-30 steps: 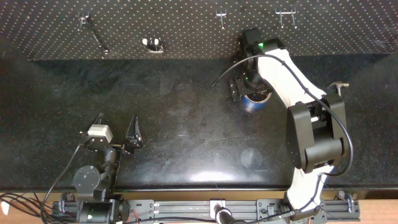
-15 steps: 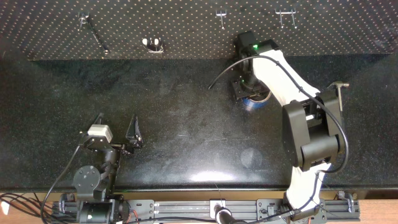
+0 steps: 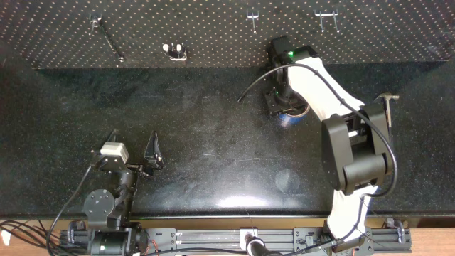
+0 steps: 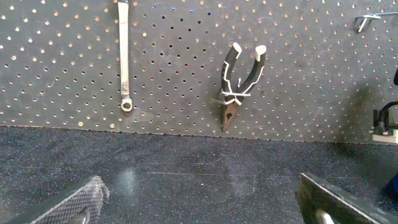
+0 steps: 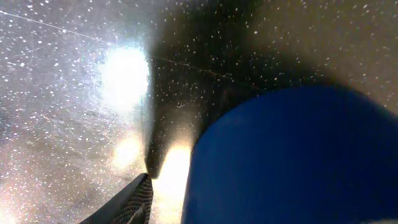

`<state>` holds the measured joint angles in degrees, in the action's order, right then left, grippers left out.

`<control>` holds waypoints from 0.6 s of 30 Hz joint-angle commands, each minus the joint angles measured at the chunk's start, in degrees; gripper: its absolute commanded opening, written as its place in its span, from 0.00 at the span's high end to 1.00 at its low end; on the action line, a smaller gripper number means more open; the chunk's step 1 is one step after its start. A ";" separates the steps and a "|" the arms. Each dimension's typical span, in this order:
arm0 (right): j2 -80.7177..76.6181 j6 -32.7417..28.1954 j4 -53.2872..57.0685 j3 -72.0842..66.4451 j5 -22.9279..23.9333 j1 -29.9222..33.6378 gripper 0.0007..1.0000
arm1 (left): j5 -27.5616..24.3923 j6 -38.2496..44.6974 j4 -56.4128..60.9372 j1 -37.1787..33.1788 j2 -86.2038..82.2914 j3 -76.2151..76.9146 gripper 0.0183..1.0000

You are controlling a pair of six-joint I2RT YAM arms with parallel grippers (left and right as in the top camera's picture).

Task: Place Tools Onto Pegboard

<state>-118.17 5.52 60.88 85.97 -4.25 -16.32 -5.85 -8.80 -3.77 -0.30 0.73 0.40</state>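
Hung on the dark perforated pegboard (image 4: 311,74): a slim silver wrench (image 4: 124,56) and, farther toward the right arm's side, black-and-white-handled pliers (image 4: 239,81), nose down. High over the black speckled worktop (image 3: 213,142) near its front left corner, the left gripper (image 4: 199,186), jaws spread wide with nothing between them. Far back on the right, close to the pegboard's foot, the right gripper (image 3: 279,102) down at a blue round object (image 5: 298,155) resting on the worktop; its jaws at least partly open, impossible to tell how far or whether they are moving

White-shelled, black-jointed right arm (image 3: 323,85) with green wrist light (image 3: 290,52), looping black cable (image 3: 254,82); all-black left arm (image 3: 125,182), white camera block (image 3: 114,150), left gripper (image 4: 202,205) with cross-hatched black fingers (image 4: 78,202).
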 commanded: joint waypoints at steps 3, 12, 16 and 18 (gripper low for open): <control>-1.95 0.85 0.15 0.83 0.66 -0.44 0.63 | -0.85 0.74 -0.35 -0.07 -0.55 -0.09 0.01; -1.95 0.87 0.33 0.83 0.66 -0.46 0.93 | -0.85 0.74 -0.35 -0.07 -0.55 -0.09 0.00; -0.48 2.73 0.28 0.83 0.66 -0.44 0.93 | -0.85 0.74 -0.35 -0.07 -0.55 -0.09 0.00; 2.27 5.40 -0.87 0.74 0.68 -0.44 0.93 | -0.85 0.74 -0.35 -0.07 -0.55 -0.09 0.00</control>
<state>-118.50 7.27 61.21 86.39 -3.31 -16.29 -5.85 -8.80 -3.77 -0.30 0.73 0.40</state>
